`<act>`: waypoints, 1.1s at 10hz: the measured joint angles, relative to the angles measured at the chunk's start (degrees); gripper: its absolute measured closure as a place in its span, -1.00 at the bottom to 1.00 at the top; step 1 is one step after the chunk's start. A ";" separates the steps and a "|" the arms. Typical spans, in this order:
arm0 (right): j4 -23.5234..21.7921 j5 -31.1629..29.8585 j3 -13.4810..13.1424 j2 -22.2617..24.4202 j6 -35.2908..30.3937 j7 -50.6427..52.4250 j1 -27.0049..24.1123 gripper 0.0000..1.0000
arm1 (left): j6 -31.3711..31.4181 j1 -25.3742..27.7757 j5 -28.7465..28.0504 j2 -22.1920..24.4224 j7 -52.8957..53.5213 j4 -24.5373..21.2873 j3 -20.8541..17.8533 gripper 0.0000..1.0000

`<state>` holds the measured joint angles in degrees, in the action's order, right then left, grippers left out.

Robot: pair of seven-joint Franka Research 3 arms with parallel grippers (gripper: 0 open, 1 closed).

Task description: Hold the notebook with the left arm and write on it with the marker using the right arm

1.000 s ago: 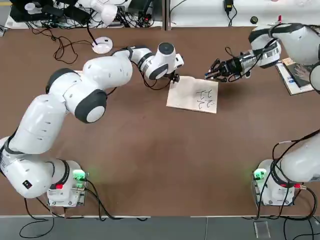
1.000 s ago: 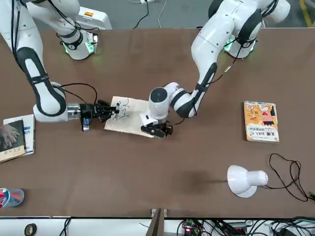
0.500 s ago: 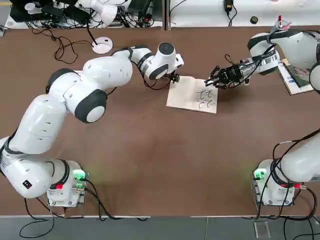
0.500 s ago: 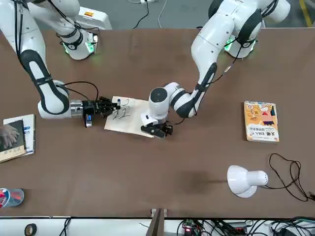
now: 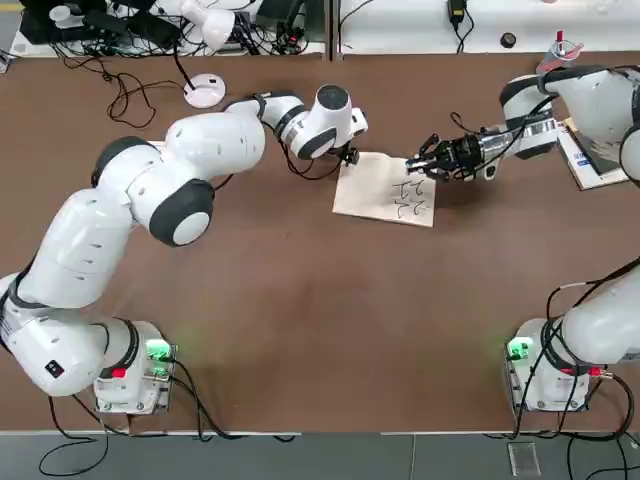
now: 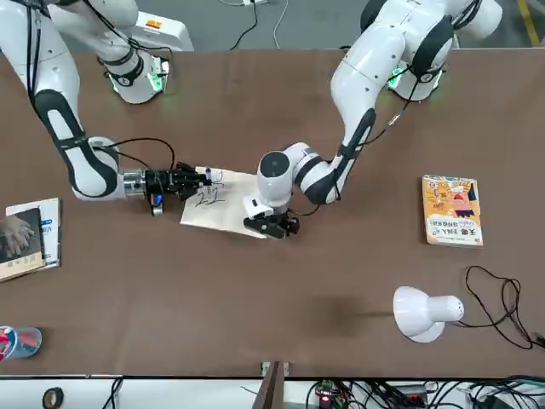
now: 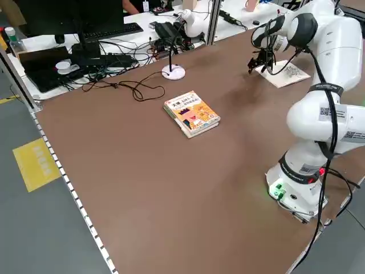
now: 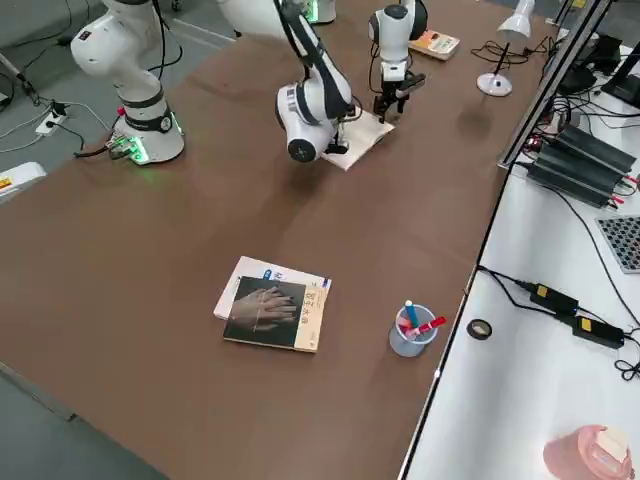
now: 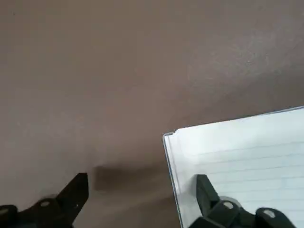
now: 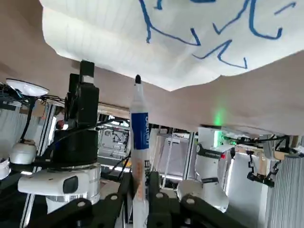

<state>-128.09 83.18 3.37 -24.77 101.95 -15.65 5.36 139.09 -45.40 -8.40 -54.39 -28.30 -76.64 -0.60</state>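
Observation:
The notebook (image 5: 380, 190) lies open and flat on the brown table, with scribbles on its right part (image 6: 207, 198). My left gripper (image 5: 347, 156) stands over its far left corner. In the left wrist view it is open, with one finger on the lined page (image 9: 208, 195) and the other finger (image 9: 72, 194) on the table beside the notebook (image 9: 242, 152). My right gripper (image 5: 422, 163) is shut on the marker (image 10: 139, 142), held almost level. The marker's tip (image 5: 408, 163) is at the notebook's far edge; contact with the page (image 10: 156, 42) cannot be told.
An orange-yellow book (image 6: 452, 210) lies well out on the left arm's side. A dark-covered book (image 5: 590, 150) lies on the right arm's side, with a clear cup of pens (image 8: 412, 330) beyond it. A white lamp (image 6: 423, 313) and cables sit along the far edge.
My right gripper has moved the marker only slightly; it was already at the notebook's edge. The left arm and the notebook have not moved.

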 joint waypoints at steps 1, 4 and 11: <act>-0.40 0.00 -0.01 -0.03 -0.52 0.52 -0.48 0.65 | 0.00 0.00 0.00 0.00 0.00 0.00 0.00 -1.00; -1.25 0.00 0.00 -1.07 -0.88 2.98 -1.27 0.65 | 0.00 0.00 0.00 0.00 0.00 0.00 0.00 -1.00; -1.42 -0.06 0.00 -4.30 -0.61 9.15 -1.58 0.65 | 0.00 0.02 -0.01 0.00 0.46 0.00 0.00 -1.00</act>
<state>-129.52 83.12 3.37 -29.07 101.35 -6.50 3.77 139.10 -45.38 -8.41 -54.39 -27.84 -76.63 -0.61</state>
